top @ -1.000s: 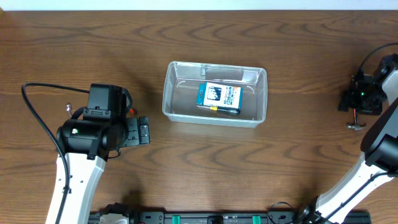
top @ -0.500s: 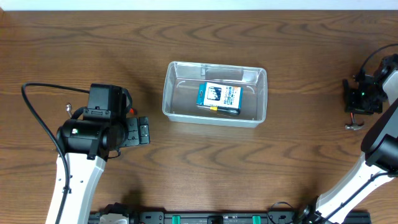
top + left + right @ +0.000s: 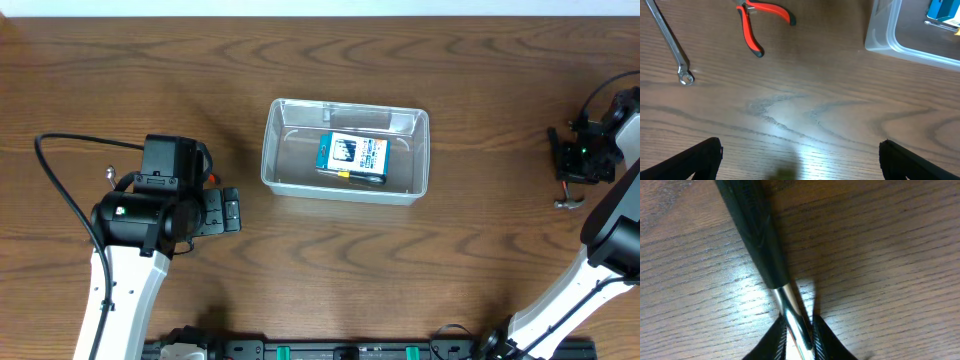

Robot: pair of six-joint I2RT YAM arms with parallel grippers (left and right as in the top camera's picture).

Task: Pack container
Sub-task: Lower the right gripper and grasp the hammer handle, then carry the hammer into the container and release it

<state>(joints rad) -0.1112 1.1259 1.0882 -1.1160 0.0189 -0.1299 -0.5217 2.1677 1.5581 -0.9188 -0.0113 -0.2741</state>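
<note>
Right fingers (image 3: pixel 772 346) closing around steel shaft of black-handled tool (image 3: pixel 747 225); left fingers (image 3: pixel 695 160) spread wide above brown wooden bench (image 3: pixel 800 100); clear rectangular plastic container (image 3: pixel 340 190) mid-bench, holding small blue-and-white box (image 3: pixel 352 157)

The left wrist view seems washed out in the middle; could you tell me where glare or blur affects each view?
Left wrist: lamp glare on the table, fingertips soft. Right wrist: black-handled tool blurred at close range, bright glint on the wood beside its shaft. Overhead: even light, sharp.
</note>
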